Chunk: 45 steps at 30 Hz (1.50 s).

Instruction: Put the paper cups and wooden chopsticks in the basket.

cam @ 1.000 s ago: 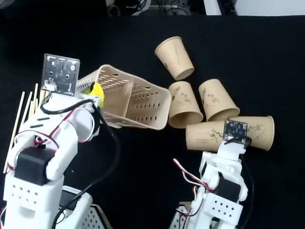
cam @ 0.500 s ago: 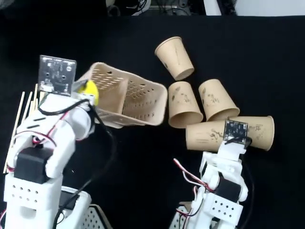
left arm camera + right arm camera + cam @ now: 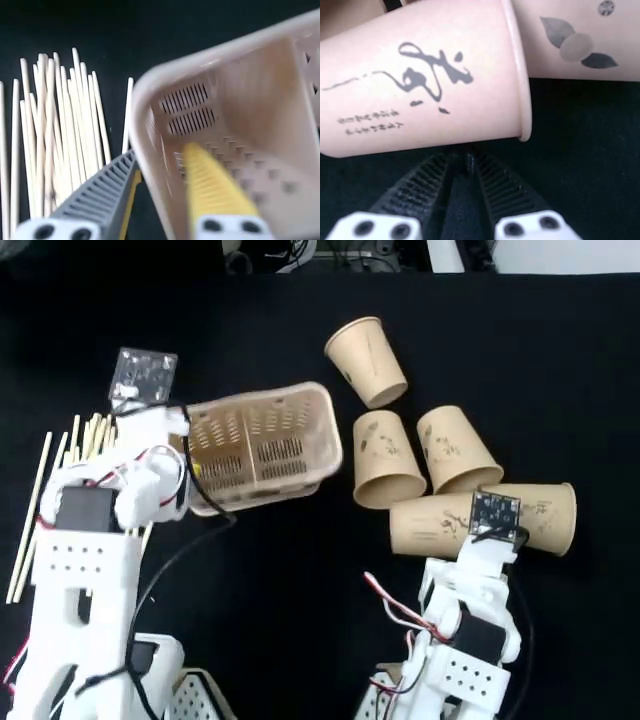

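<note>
Rotated since earlier frame: basket point(image 3: 260, 445), opening now faces up. Left gripper point(image 3: 159, 152) closing on basket wall, one finger inside, one outside; chopsticks point(image 3: 55, 125) beside. Right gripper point(image 3: 468, 159) fingers together, empty, near lying paper cup point(image 3: 420, 85).

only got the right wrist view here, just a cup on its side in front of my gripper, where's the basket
observer: The left gripper is closing on the basket wall, left of your cup in the high view.
operator: anything in it yet
observer: No cups or chopsticks inside that I can see, just the gripper's yellow finger.
operator: where are the chopsticks
observer: The chopsticks lie on the table beside the basket, on the side away from your cup.
</note>
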Each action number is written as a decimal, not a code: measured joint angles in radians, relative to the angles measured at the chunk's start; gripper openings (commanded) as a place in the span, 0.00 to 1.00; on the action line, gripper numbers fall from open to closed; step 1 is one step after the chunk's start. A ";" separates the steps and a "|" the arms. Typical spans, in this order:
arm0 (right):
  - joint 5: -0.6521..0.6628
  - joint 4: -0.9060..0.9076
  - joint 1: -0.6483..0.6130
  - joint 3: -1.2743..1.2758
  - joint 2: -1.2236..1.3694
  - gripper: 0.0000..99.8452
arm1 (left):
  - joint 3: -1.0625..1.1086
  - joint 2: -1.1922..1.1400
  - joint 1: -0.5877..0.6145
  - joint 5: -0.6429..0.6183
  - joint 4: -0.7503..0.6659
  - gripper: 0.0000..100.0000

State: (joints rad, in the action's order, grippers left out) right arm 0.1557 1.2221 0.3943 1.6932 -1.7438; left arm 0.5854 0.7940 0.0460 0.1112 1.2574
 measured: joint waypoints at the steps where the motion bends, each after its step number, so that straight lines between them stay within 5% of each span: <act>1: 0.000 0.000 0.000 0.000 0.000 0.01 | -0.014 0.002 -0.003 -0.008 0.005 0.02; 13: 0.000 0.000 0.000 0.000 0.000 0.01 | -0.137 -0.011 -0.172 -0.160 0.014 0.03; 16: 0.000 0.000 0.000 0.000 0.000 0.01 | -0.120 -0.038 -0.155 -0.163 -0.009 0.06; 21: 0.000 0.000 0.000 0.000 0.000 0.01 | -0.118 -0.130 -0.109 -0.183 -0.017 0.26; 31: 0.011 0.000 0.017 0.000 0.000 0.01 | -0.301 -0.196 -0.103 -0.334 0.002 0.27; 40: 0.569 0.081 0.043 -0.161 -0.014 0.01 | -0.549 -0.038 -0.104 -0.325 0.180 0.27; 45: 0.703 0.212 0.044 -0.417 -0.014 0.03 | -0.634 0.130 -0.094 -0.219 0.315 0.27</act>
State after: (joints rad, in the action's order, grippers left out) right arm 0.8585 1.4339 0.4388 1.2758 -1.7576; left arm -0.0483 0.9244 -0.0476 -0.1082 1.5719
